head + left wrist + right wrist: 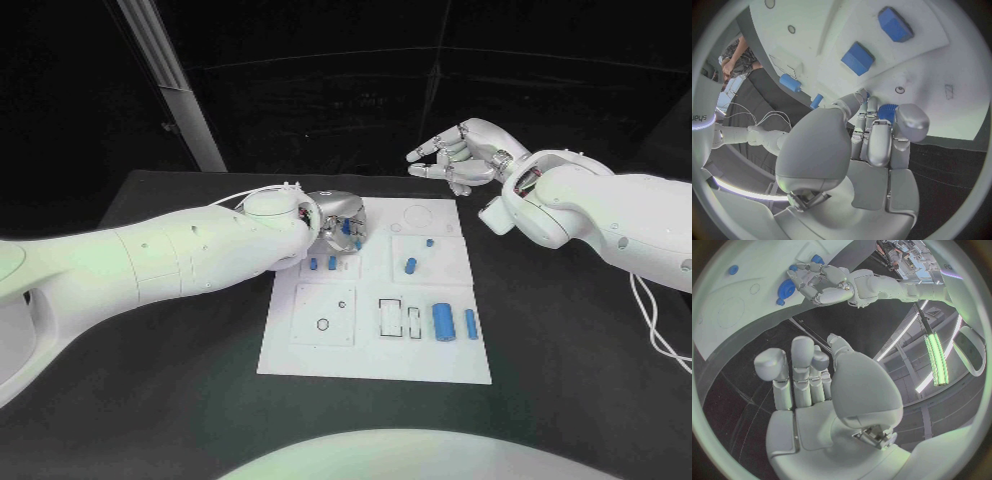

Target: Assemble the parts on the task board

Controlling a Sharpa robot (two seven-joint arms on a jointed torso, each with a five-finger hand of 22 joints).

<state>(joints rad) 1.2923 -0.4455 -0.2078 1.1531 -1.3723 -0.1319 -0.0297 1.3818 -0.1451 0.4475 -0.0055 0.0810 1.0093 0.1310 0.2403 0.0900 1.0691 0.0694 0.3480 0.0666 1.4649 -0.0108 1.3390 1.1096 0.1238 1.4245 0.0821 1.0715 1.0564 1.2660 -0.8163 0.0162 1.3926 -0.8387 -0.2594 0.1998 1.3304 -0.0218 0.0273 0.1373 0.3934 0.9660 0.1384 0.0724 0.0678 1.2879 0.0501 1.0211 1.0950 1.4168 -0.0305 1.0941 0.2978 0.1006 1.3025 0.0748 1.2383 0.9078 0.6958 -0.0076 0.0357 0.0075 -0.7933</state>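
A: Item one, largest?
B: Bench (173, 400), black, carrying the white task board (372, 360) at centre.

A: Item two?
B: Left robot hand (335, 226), lowered over the board's far-left corner, fingers curled near a blue part (887, 111); the wrist view shows the part beyond its fingertips, so it appears not clamped on it.

A: Item three?
B: Right robot hand (459, 155), raised beyond the board's far-right edge, fingers loosely bent and apart, holding nothing.

A: Smallest?
B: Loose blue parts (446, 320) on the board's near-right, others mid-board.

A: Step in hand?
B: Judged: reaching for that part at the far-left. Next move calls for gripping it, aligning it over its recess, then pressing straight down.
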